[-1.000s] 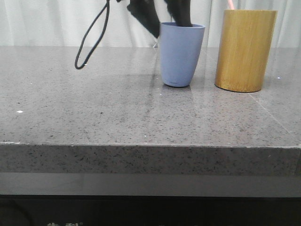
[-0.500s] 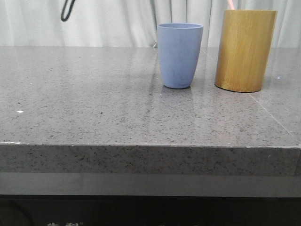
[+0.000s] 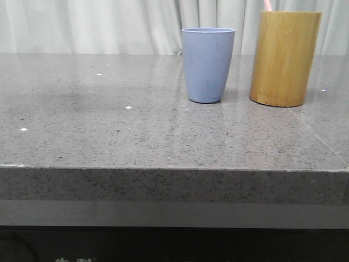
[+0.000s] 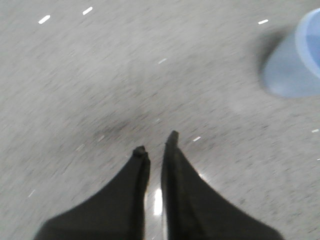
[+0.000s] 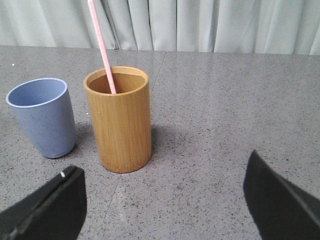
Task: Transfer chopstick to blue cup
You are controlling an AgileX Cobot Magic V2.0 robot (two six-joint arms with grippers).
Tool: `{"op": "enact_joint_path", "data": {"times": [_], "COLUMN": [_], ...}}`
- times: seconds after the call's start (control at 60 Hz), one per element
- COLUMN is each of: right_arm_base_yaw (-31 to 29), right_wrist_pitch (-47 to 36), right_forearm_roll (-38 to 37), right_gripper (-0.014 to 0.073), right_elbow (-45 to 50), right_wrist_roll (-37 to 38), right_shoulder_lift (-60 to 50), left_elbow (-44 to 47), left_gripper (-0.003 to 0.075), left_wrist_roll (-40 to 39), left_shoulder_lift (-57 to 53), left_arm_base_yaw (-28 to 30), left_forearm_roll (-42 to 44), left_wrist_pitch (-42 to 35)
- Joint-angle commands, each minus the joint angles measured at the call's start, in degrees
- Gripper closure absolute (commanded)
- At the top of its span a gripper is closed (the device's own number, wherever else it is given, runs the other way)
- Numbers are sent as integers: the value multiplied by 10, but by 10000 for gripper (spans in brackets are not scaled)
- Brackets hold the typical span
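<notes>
The blue cup [image 3: 208, 65] stands upright at mid-table, and no stick shows in it. Right of it stands the taller bamboo cylinder [image 3: 283, 59]. One pale pink chopstick [image 5: 102, 47] leans inside the cylinder, with its tip above the rim [image 3: 267, 5]. My right gripper [image 5: 164, 167] is open wide and empty, low over the table in front of the cylinder [image 5: 120, 125] and the cup [image 5: 42, 117]. My left gripper [image 4: 155, 142] has its fingers nearly together with nothing between them. It hangs over bare table, with the cup [image 4: 297, 60] off to one side; this view is blurred. Neither gripper shows in the front view.
The grey speckled stone table [image 3: 109, 125] has its front edge near the camera. A pale curtain [image 3: 82, 24] hangs behind it. A seam line [image 5: 120, 185] runs across the tabletop by the cylinder's base.
My left gripper and its cable were at the blue cup's mouth a second ago. They rose out of the front view. The cup now stands alone, shifted slightly left.
</notes>
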Motion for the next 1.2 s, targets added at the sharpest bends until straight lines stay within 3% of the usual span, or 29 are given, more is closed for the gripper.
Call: {"op": "enact_joint_path", "data": {"times": [0.0, 0.167, 0.35, 0.5, 0.867, 1.017, 1.183], "right_arm_base_yaw": [0, 0, 0, 0, 0, 8, 56], "right_wrist_pitch": [-43, -43, -43, -46, -126, -157, -189], "right_forearm_roll": [2, 2, 2, 2, 2, -6, -49], "right_gripper": [-50, -50, -50, -50, -50, -50, -50], "right_elbow": [-21, -21, -21, -21, -36, -90, -186], "right_wrist_roll": [-2, -2, -2, -2, -2, -3, -3], "right_shoulder_lift": [6, 6, 7, 17, 107, 180, 299], "left_elbow": [34, 161, 354, 491, 714, 763, 786], "left_gripper": [738, 739, 739, 739, 739, 739, 739], "left_wrist_roll": [-5, -5, -5, -5, -4, -4, -4], "left_shoulder_lift": [-67, -154, -288, -410, -684, -772, -830], "left_arm_base_yaw": [29, 74, 82, 82, 82, 82, 82], "left_forearm_roll": [-5, -5, -10, -14, -16, -16, -16], "left_wrist_pitch": [-2, -56, -239, -346, -459, -490, -496]}}
